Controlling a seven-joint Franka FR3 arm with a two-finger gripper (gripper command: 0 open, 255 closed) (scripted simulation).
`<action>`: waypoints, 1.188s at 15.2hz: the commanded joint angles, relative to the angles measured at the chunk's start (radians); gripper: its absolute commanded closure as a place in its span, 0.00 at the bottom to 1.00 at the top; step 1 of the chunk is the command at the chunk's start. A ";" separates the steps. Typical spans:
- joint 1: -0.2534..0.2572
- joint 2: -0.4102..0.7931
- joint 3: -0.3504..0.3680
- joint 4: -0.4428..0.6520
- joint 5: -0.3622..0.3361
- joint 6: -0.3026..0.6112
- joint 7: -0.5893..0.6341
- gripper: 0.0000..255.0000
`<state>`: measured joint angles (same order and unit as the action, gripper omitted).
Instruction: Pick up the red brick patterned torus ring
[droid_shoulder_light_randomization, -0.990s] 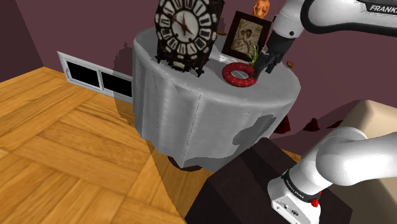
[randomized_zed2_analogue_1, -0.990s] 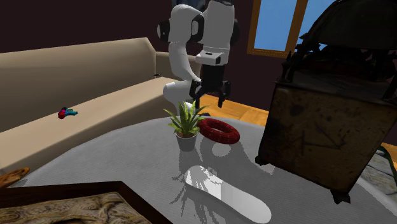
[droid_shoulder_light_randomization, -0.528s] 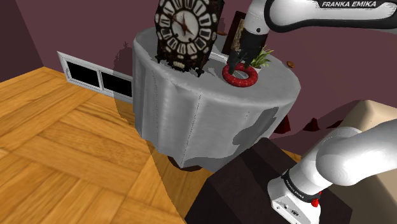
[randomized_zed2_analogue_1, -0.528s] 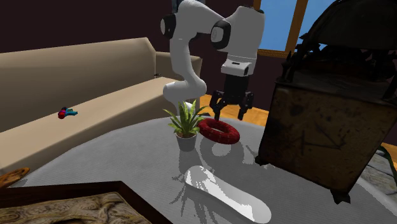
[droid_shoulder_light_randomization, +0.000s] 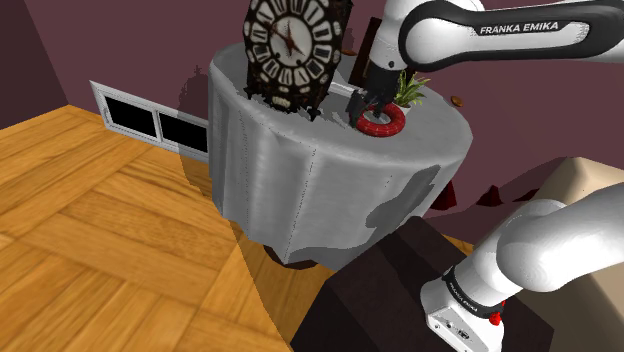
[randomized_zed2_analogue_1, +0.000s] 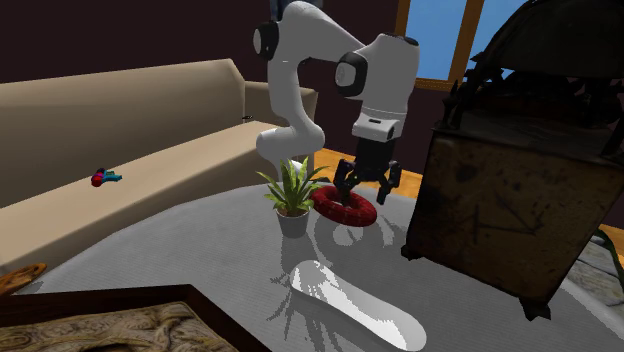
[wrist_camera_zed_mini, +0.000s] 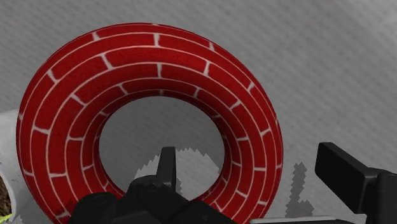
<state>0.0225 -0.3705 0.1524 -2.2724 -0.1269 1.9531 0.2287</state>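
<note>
A torus ring (wrist_camera_zed_mini: 159, 57) is being shown close in the wrist view: its surface is being covered by a deep red brick pattern with pale mortar lines running in curved courses around the band. It is lying flat on the grey cloth of a round table (droid_shoulder_light_randomization: 330, 180), near the edge closest to the arm, just beside a small potted plant (randomized_zed2_analogue_1: 291, 195) in a grey pot. In the second exterior view the torus ring (randomized_zed2_analogue_1: 345, 216) is being seen between that plant and the back of a large dark clock (randomized_zed2_analogue_1: 510, 190).

The gripper (wrist_camera_zed_mini: 248, 156) is being held low over the ring with its fingers (wrist_camera_zed_mini: 167, 162) spread apart. One finger is being lowered over the hole and the other is standing outside the band, so one side of the band is being straddled. No finger is being seen to touch it.

In the shoulder view the gripper (droid_shoulder_light_randomization: 365, 105) is being placed over the torus ring (droid_shoulder_light_randomization: 382, 130), next to the ornate clock (droid_shoulder_light_randomization: 290, 45) with its white numeral plates. The cloth is hanging in folds down the table's side. A wood parquet floor (droid_shoulder_light_randomization: 90, 220), a purple wall (droid_shoulder_light_randomization: 150, 40) and a white wall vent (droid_shoulder_light_randomization: 150, 118) are being shown around it. A beige sofa (randomized_zed2_analogue_1: 120, 120) and a blue window (randomized_zed2_analogue_1: 440, 40) are being seen behind the arm.
</note>
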 joint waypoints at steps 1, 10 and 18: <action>0.001 0.005 0.003 -0.014 -0.001 0.019 0.006 0.00; 0.001 0.007 0.004 -0.013 -0.001 0.020 0.008 1.00; 0.001 -0.005 0.001 0.058 0.004 -0.062 -0.007 1.00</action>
<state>0.0229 -0.3725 0.1522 -2.2306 -0.1246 1.9102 0.2231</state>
